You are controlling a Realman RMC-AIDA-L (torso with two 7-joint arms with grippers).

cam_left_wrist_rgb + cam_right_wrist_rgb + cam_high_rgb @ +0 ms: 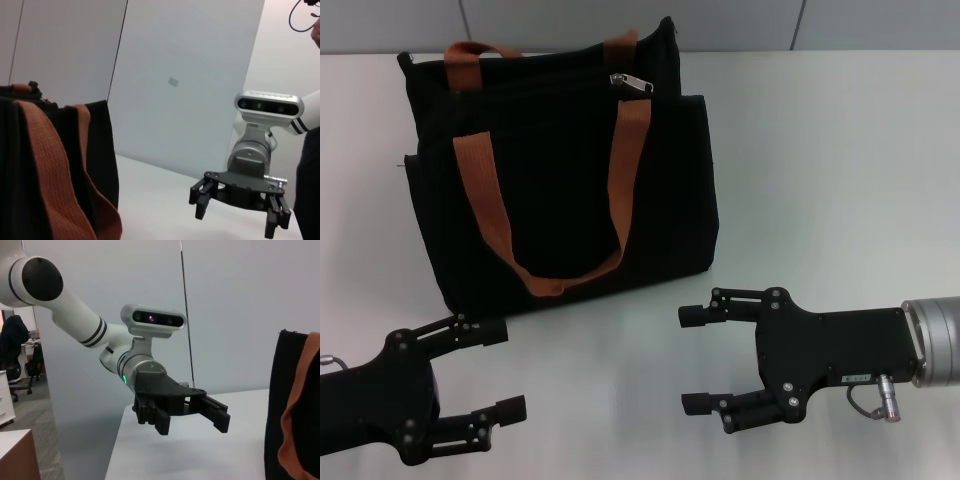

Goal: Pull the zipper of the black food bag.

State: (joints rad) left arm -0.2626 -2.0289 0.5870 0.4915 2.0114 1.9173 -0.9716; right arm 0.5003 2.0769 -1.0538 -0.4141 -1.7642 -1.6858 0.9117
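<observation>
Two black grippers hover spread and empty over the white table point(820, 150): left gripper point(508, 371), right gripper point(696, 360). Beyond stands the boxy black fabric food bag point(560, 170), its small silver zipper pull point(631, 84) on the top edge.

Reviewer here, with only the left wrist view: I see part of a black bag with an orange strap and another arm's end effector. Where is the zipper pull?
Observer: The zipper pull lies on the black food bag's top edge, toward the robot's right, above the right-hand strap.
Reviewer: Is anything touching it?
Observer: No. The right end effector hangs open in front of the bag, clear of it.
Reviewer: And my arm's own?
Observer: The left end effector is open too, near the bag's front left corner, not touching.
</observation>
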